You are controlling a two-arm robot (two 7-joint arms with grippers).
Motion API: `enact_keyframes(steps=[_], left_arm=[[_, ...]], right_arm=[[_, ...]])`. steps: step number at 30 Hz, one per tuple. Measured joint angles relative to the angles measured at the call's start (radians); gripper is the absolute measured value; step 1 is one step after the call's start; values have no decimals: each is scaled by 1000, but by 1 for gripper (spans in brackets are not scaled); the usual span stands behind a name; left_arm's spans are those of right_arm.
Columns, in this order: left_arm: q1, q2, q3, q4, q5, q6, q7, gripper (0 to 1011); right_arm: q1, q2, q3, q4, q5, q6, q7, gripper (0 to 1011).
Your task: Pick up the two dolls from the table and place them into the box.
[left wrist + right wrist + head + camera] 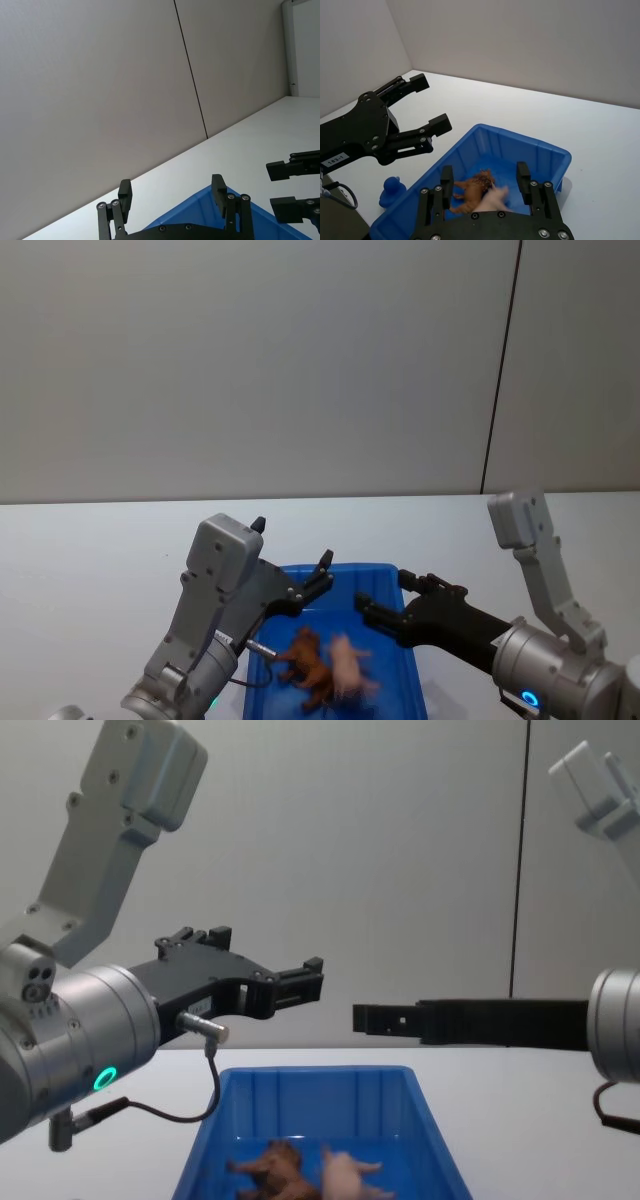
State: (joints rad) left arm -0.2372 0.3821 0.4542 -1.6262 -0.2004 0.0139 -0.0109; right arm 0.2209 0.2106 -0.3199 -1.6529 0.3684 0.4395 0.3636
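Okay, both dolls lie in the box [310,1100]: I see the brown doll [305,660] just at 9 o'clock of the pink pig [348,665]. Left gripper [171,182] is spread, empty, above the box's 11 o'clock rim. Right gripper [485,169] is spread, empty, at 2 o'clock.

Brown lion doll [305,665]: lying on floor of blue box [372,578] | pink pig doll [350,665]: just beside it, same box | box: open-top, upright on white worktop [90,560]
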Motion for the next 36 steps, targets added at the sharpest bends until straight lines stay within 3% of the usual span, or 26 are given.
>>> enact_keyframes(steps=[10, 24, 36], left_arm=[[0, 0, 0, 0, 0, 0, 0, 1003], [0, 0, 0, 0, 0, 0, 0, 1003], [22, 18, -5, -24, 3, 27, 22, 1003]], right_arm=[[3, 25, 20, 8, 21, -1, 25, 1001], [-71, 127, 69, -20, 21, -108, 50, 1001], [-103, 164, 86, -32, 20, -152, 55, 1001]])
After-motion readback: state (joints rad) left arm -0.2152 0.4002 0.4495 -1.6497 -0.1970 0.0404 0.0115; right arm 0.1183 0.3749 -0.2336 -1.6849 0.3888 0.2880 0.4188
